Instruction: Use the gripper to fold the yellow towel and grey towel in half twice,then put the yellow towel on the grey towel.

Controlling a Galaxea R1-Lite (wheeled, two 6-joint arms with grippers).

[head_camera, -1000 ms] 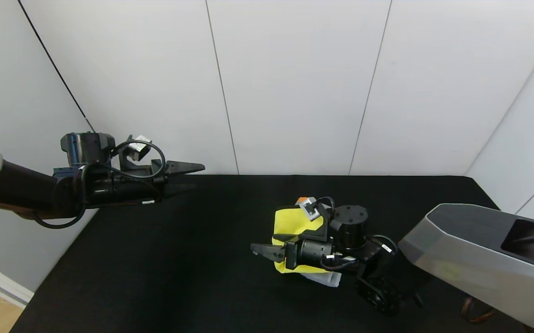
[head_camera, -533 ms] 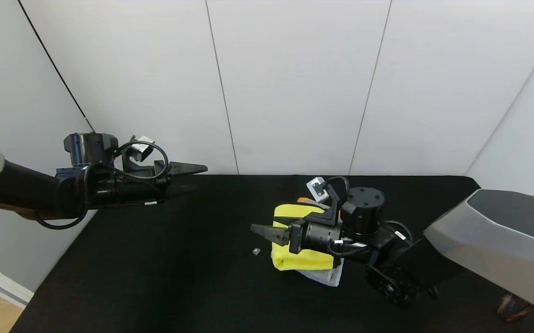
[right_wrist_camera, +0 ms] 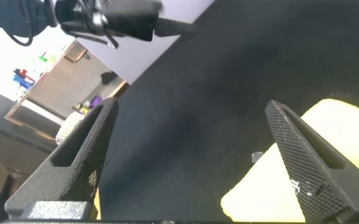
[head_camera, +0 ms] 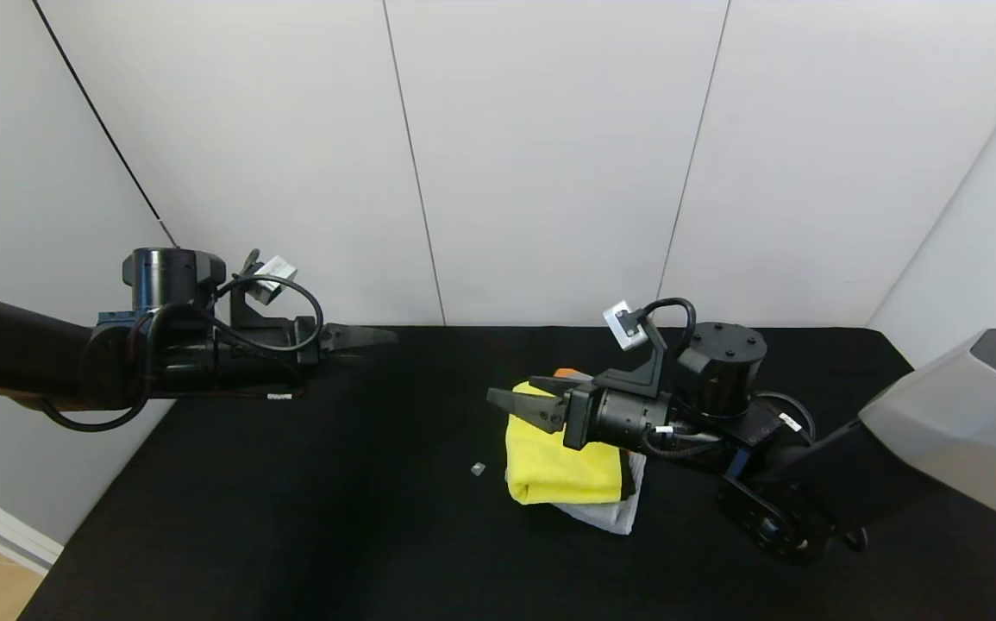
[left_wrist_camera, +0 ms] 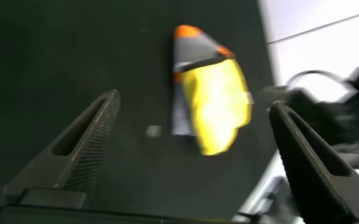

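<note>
Looks pretty much done here. Yellow towel (head_camera: pixel 560 466) folded into a compact pad and sitting on top of the grey towel (head_camera: pixel 610 514), stacked right of centre on the black counter (head_camera: pixel 291 535). Only a pale grey corner poking out at the near side, plus an orange bit at the far end. So judging by that: both folds apparently finished and the stacking done too, nothing obvious left except pulling the arms away.

Right gripper (head_camera: pixel 522 398) hanging well above the far end of the stack, pointing toward the left side, jaws spread wide, nothing in them. Left gripper (head_camera: pixel 364 337) way off by the far left edge near the wall, also wide open and empty, basically parked.

Harder bits: can't really count the folds, since most of the grey towel is buried under the yellow one and the right arm covers the far right part of the pile. Can't tell how neatly the edges line up either. Small pale speck (head_camera: pixel 478 468) on the counter just left of the stack, no idea what it is, maybe a tag or scrap. Left wrist view shows the stack, but blurry.
</note>
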